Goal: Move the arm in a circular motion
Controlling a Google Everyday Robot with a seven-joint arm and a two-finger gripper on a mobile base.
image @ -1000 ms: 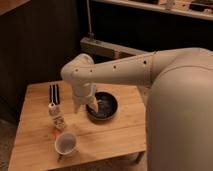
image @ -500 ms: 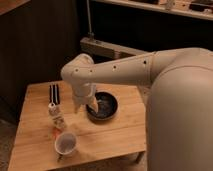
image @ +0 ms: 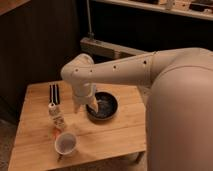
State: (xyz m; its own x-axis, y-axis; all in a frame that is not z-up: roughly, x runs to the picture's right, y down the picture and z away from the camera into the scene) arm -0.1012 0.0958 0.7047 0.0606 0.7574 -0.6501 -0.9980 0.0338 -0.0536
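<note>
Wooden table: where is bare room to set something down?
Free: the front right of the light wooden table, between the round black bowl and the front edge. Crowded: middle left, where the gripper of the cream-white arm hangs by the bowl, near the small bottle and white cup.

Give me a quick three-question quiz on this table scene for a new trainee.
1. True or false: the arm's tool hangs over the table, at the left rim of the bowl.
2. Fill in: the bottle stands between the utensils and the ___.
3. Which is nearest the table's front edge? A: cup. B: bowl. C: bottle.

Key: 1 true; 2 cup; 3 A.
</note>
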